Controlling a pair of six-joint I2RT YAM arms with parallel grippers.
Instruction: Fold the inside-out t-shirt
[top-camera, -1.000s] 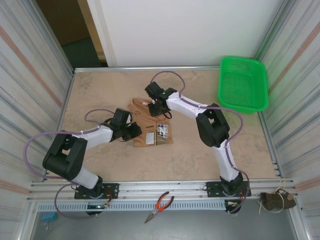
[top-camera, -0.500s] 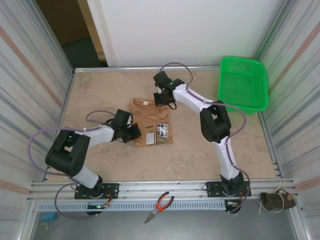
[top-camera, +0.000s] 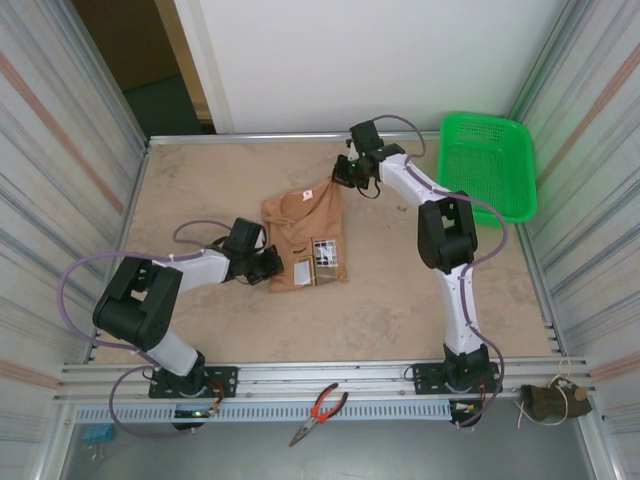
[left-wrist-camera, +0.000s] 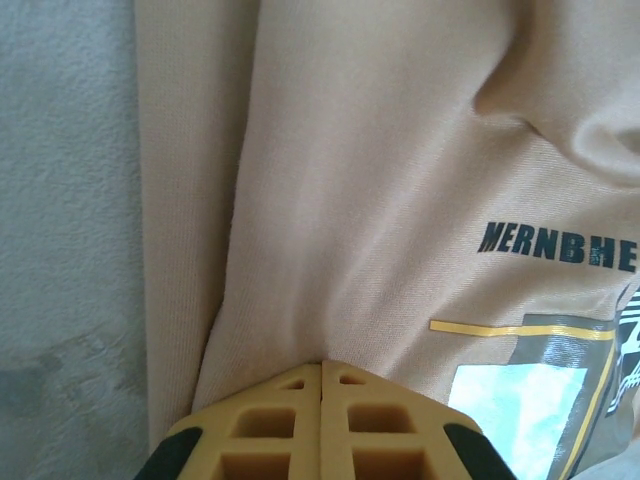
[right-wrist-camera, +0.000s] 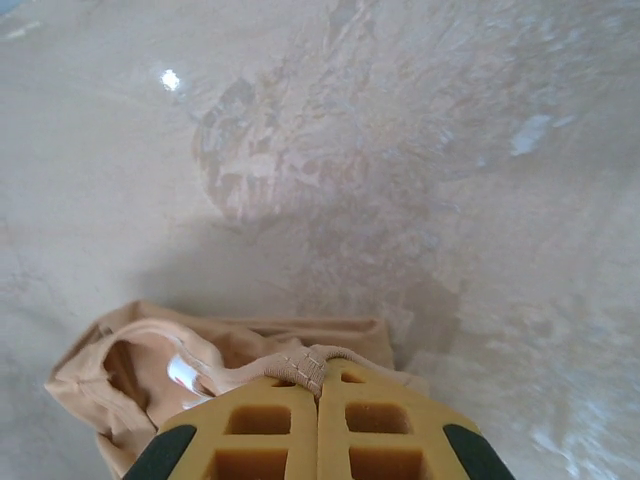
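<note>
The inside-out t-shirt (top-camera: 305, 235) lies bunched in the middle of the table, tan, with a printed graphic (top-camera: 322, 260) near its front edge. My left gripper (top-camera: 272, 262) sits at the shirt's left front edge. In the left wrist view its yellow jaws (left-wrist-camera: 322, 366) are closed together, with a fold of tan fabric (left-wrist-camera: 380, 200) running into their tips. My right gripper (top-camera: 345, 176) is at the shirt's far right corner. In the right wrist view it (right-wrist-camera: 320, 376) is shut on a ribbed seam (right-wrist-camera: 300, 366) of the shirt, with a white tag (right-wrist-camera: 183, 372) just to the left.
A green plastic basket (top-camera: 487, 168) stands at the back right of the table. Orange-handled pliers (top-camera: 318, 412) lie on the front rail between the arm bases. Striped curtains close in the table on the left and right.
My right gripper has travelled from the shirt's middle to the back right, drawing the shirt's far edge with it. The left gripper has stayed at the left edge.
</note>
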